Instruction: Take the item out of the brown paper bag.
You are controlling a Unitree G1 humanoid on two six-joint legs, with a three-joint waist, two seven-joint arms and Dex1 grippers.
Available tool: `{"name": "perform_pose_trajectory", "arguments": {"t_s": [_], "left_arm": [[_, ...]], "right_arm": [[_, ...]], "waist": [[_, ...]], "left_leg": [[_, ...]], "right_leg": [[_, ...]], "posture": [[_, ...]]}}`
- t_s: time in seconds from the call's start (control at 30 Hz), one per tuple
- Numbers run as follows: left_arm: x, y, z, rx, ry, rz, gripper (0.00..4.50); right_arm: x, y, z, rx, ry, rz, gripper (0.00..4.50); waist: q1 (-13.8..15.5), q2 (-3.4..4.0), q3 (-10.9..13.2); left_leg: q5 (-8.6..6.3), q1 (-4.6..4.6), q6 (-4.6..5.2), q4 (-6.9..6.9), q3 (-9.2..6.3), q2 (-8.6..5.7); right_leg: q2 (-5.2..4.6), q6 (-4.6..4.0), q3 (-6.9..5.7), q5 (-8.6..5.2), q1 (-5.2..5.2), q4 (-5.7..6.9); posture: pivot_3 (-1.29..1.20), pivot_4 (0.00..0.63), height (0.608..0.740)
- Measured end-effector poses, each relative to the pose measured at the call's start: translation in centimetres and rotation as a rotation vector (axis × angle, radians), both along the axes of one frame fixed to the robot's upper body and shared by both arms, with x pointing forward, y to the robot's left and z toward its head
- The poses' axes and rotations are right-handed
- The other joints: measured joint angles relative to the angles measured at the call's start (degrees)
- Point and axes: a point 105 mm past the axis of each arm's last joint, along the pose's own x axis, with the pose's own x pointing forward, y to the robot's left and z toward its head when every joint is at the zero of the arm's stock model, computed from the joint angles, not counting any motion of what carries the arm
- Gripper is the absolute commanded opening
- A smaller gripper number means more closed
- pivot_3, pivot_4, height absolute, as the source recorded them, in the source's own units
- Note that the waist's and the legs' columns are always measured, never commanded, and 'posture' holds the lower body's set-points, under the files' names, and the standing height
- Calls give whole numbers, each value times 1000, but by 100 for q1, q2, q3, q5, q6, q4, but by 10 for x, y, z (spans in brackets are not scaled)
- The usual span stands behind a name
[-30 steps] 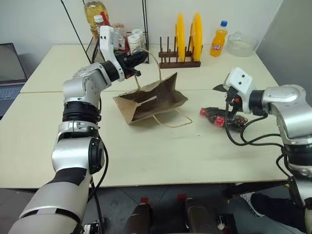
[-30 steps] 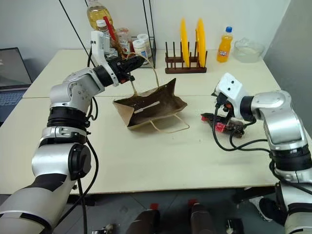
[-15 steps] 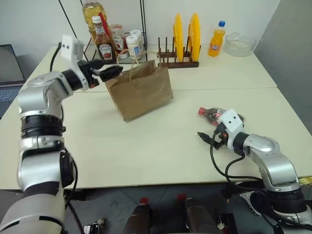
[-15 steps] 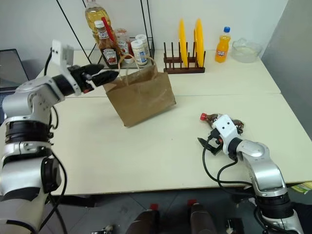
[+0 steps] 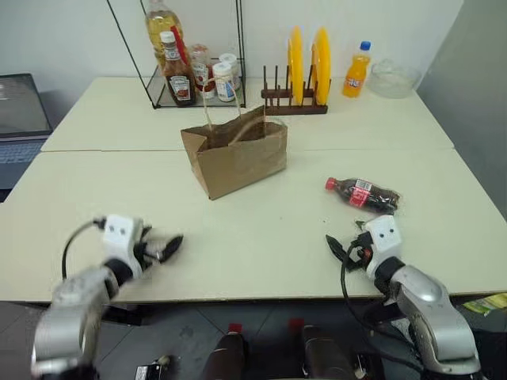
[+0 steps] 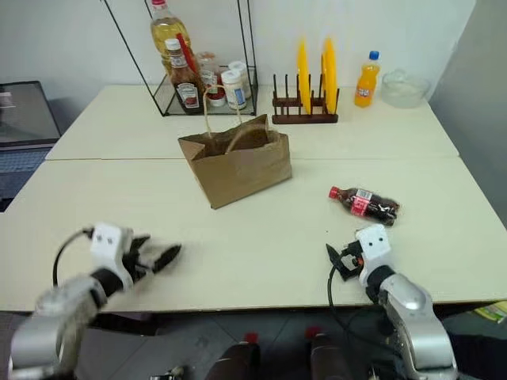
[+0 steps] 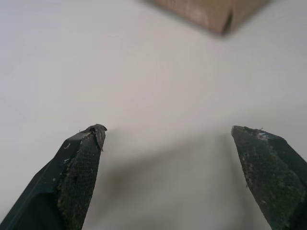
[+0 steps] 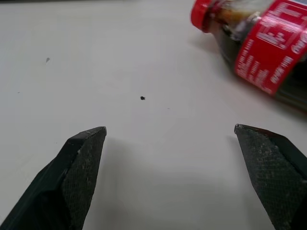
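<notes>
Nearest the camera, both arms have dropped back to the front edge of the table (image 5: 261, 261) since a second ago. The left gripper (image 5: 162, 248), which was then pinching the bag's cord handle up in the air, has let go and now hangs low at the near left with its fingers spread wide and nothing between them. The right gripper (image 5: 342, 251), which a second ago hovered over the bottle, sits at the near right, fingers likewise wide apart and empty. Just beyond it the cola bottle (image 5: 364, 194) lies on its side on the bare tabletop, red cap pointing left, well apart from the bag and touched by neither gripper. Further back, the brown paper bag (image 5: 235, 152) now stands upright on its base with its mouth open and handles looping up, where before it was tipped over and held. Behind it are the plate rack (image 5: 296, 85) with yellow plates, the orange soda bottle (image 5: 356, 70), and the wire shelf (image 5: 194, 75) of sauces. With the bottle out and both arms pulled away, the task looks finished.
</notes>
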Motion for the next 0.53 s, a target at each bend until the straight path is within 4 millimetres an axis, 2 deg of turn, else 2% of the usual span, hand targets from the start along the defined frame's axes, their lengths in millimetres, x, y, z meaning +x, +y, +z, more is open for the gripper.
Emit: {"name": "perform_pose_trajectory", "arguments": {"t_s": [0.1,0.17,0.37,0.53], "left_arm": [[-13,-23,-12,-7,-8,49,4468],[-14,-32,-15,-11,-14,73,4468],[-16,-60,-20,-71,-24,94,4468],[-16,-68,-22,-86,-33,113,4468]], "right_arm": [[-7,3,-5,41,14,-58,4500],[-11,6,-8,56,26,-71,4500],[-10,-2,-9,65,24,-156,4500],[-10,-4,-9,55,23,-171,4500]], "waist": [[128,66,-33],[155,79,-46],[150,98,-101],[145,106,-119]], "left_leg": [[-17,88,24,-15,0,32],[-22,124,29,-18,1,34],[-29,124,33,-40,9,38],[-29,127,34,-70,10,38]], "right_leg": [[35,25,-26,-7,127,-99],[35,26,-27,-11,179,-119],[36,24,-26,4,177,-159],[36,14,-28,11,176,-179]], "posture": [[0,150,740],[0,150,740],[0,150,740],[0,150,740]]}}
